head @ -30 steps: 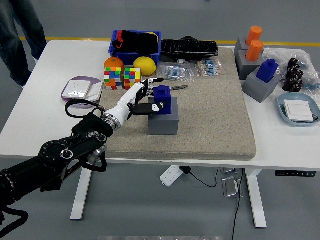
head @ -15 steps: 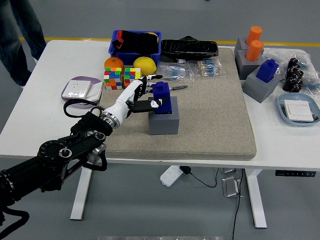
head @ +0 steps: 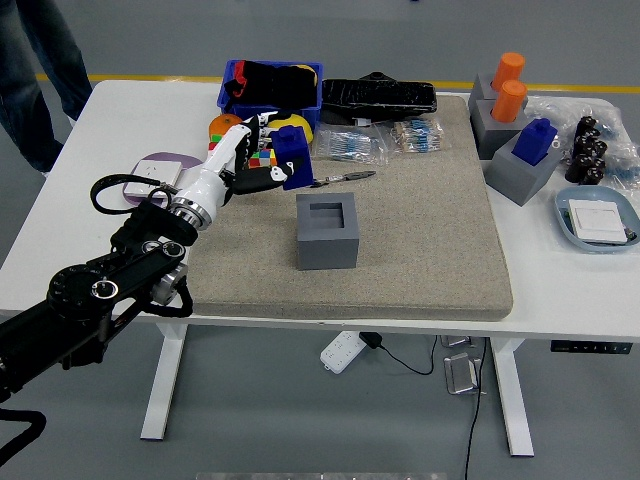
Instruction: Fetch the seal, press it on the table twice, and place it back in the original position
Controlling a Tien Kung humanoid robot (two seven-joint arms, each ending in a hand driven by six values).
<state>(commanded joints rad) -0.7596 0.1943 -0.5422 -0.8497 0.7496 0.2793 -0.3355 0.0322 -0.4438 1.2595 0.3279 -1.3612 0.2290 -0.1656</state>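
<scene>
Seal [head: 292,156]: a small dark-blue block, squared body with a narrower top. Held in the air above the mat's left part, in front of the two colour cubes [head: 262,155] and near the yellow lemon [head: 296,122], tilted a little.

Left hand [head: 252,165]: white shell with black fingertips, on a black arm coming in from the lower left. Fingers closed around the seal, thumb [head: 262,183] across its near side.

Holder [head: 327,231]: grey cube near the mat's middle, with a square recess in its top (recess now open and dark inside). It stands well apart from the seal, to its lower right.

Mat [head: 420,240]: grey-beige felt covering most of the white surface [head: 570,280].

Changes against the earlier frames: a second ago the seal sat in the holder's recess with the hand around it; half a second ago it had risen slightly; now it is out, carried up and to the left, and the arm has swung left with it. The holder has kept its place.

Other stock, unmoved: blue bin [head: 270,88] at the far edge, pen [head: 342,178] on the mat, a second blue seal [head: 537,140] on its grey block at far right, two orange ones [head: 509,88] behind it.
</scene>
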